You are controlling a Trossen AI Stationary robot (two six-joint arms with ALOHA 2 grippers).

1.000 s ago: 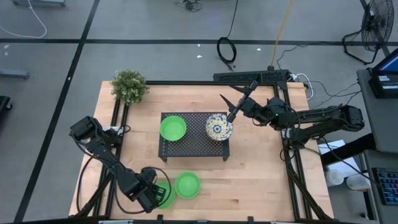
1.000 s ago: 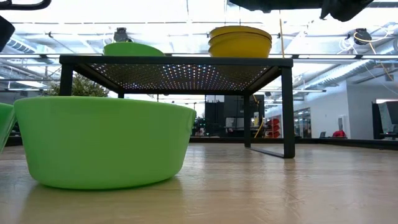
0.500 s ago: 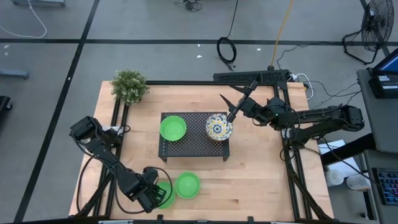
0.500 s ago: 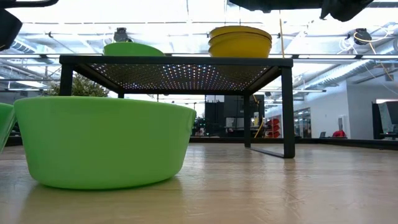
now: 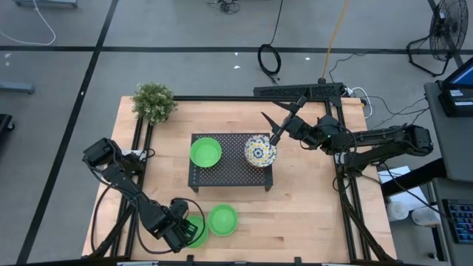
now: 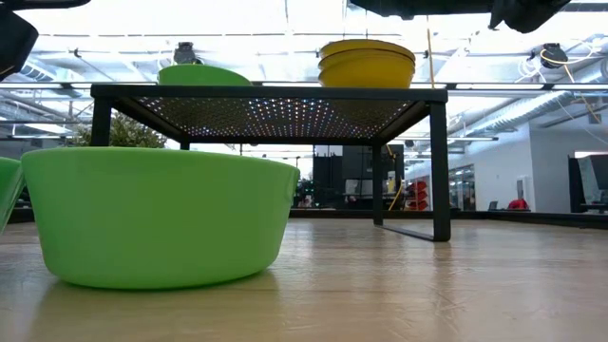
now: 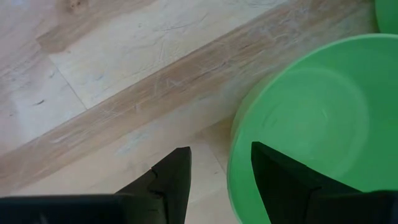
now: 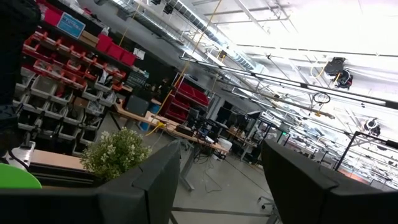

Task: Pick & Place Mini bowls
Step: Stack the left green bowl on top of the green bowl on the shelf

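The left end effector sits low at the near left of the table, its fingers apart and straddling the rim of a green bowl: one finger outside the wall, the other inside. It does not look clamped yet. To do this well, I'd say it should drop a little further so the fingers bite the wall properly, close firmly, then lift straight up so the bowl doesn't knock its neighbour, a second green bowl just to its right.

The right end effector hovers with fingers spread wide above the far right edge of the black rack, just beside the patterned bowls, holding nothing.

Counting from above: three green bowls show, two on the table near the left arm and one on the left of the rack. The patterned ones are stacked; the level view shows at least two yellow-sided bowls nested, and I can't tell whether there is a third. One rack, one small potted plant at the far left corner.
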